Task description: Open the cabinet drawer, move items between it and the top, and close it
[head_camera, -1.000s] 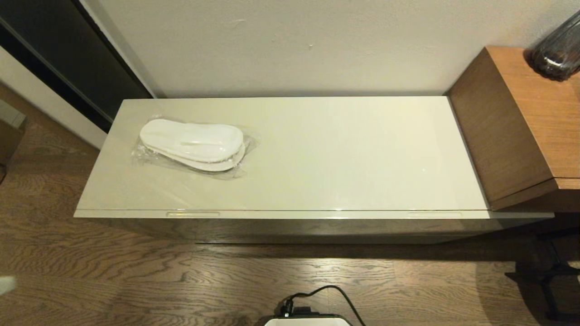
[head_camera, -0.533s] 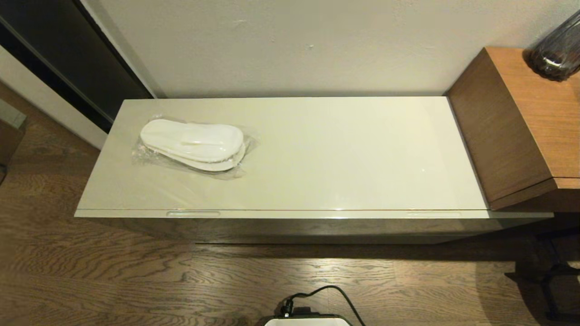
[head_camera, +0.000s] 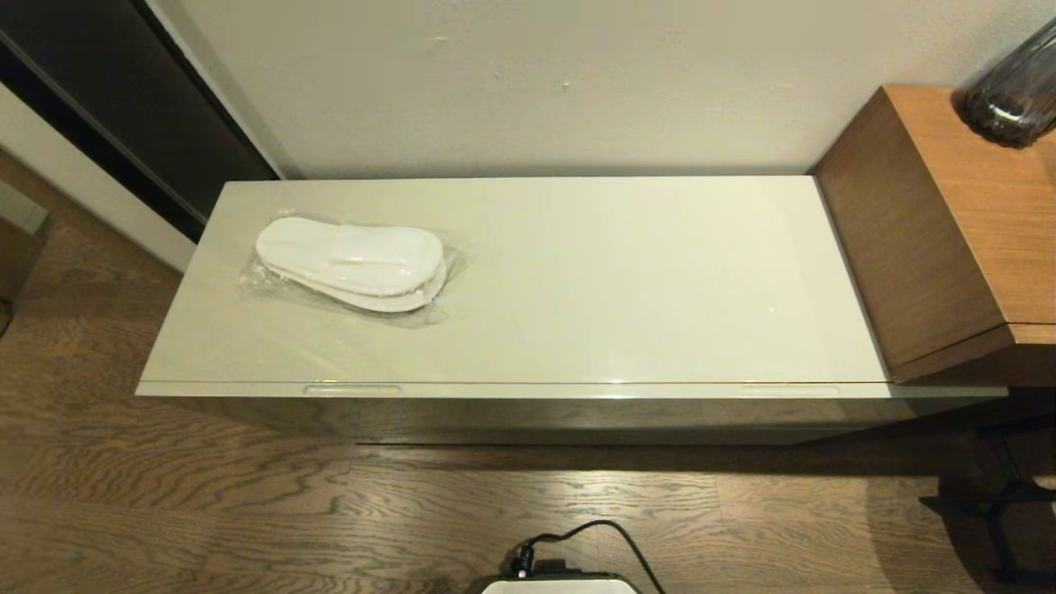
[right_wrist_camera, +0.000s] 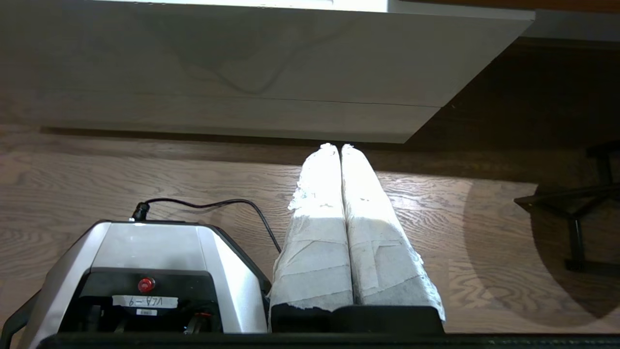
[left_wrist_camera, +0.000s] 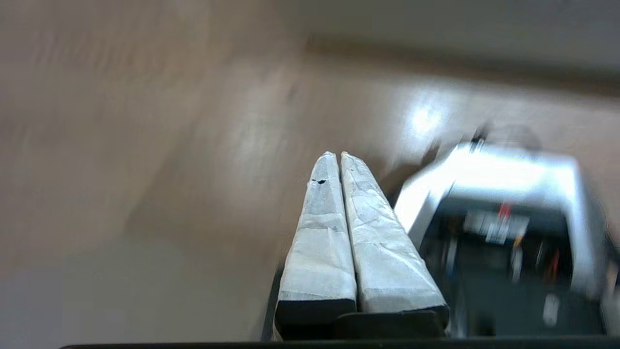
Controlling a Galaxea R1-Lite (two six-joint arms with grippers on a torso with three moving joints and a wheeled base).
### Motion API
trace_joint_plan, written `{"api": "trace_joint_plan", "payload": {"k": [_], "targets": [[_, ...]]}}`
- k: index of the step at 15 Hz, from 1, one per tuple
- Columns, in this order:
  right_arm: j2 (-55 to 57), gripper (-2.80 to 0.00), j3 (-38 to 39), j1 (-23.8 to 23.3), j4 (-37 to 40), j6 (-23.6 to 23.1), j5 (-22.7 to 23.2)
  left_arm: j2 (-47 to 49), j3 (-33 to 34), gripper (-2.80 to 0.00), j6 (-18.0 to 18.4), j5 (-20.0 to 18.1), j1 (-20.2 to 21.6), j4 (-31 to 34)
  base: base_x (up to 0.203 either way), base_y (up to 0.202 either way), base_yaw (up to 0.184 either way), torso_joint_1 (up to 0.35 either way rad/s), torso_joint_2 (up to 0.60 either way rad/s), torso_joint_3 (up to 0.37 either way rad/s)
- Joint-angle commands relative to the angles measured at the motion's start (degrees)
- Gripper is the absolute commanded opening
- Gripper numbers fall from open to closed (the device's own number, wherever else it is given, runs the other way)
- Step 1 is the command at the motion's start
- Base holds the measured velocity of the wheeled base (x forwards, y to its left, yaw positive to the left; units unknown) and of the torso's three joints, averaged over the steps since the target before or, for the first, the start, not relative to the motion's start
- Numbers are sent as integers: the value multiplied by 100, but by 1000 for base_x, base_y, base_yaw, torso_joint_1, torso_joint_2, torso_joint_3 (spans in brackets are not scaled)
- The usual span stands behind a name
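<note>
A pair of flat white slippers (head_camera: 351, 263) in clear plastic lies on the left part of the glossy cream top (head_camera: 577, 280). The drawer is pushed in; only its cream front edge (head_camera: 528, 390) with two slim notches shows in the head view. The tissue pack is out of view. Neither arm shows in the head view. My left gripper (left_wrist_camera: 338, 154) is shut with nothing in it, low over the wooden floor beside the robot base. My right gripper (right_wrist_camera: 338, 145) is also shut and empty, pointing down at the floor in front of the cabinet.
A brown wood-grain desk (head_camera: 949, 223) abuts the cabinet's right end, with a dark glass vase (head_camera: 1015, 91) on it. The robot base (right_wrist_camera: 145, 271) with a black cable (right_wrist_camera: 213, 203) stands on the floor before the cabinet. A dark chair leg (head_camera: 998, 503) stands at the right.
A pale blur at the head view's far left edge one second ago has gone out of sight. The slippers and cabinet have not moved.
</note>
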Motion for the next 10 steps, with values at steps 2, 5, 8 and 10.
{"api": "trace_joint_plan", "payload": {"k": [2,5,8,10], "targets": [[9,-280,1,0,6,-10,2,-165,1258,-280,90,-193,0,-1882,0,0,0,0,0,0],[9,-280,1,0,6,-10,2,-170,2640,-280,280,-444,0,-4443,0,0,0,0,0,0],[9,-280,1,0,6,-10,2,-165,3160,-280,357,-841,0,-5119,0,0,0,0,0,0],[9,-280,1,0,6,-10,2,-173,3163,-280,423,-843,0,-5123,0,0,0,0,0,0]]}}
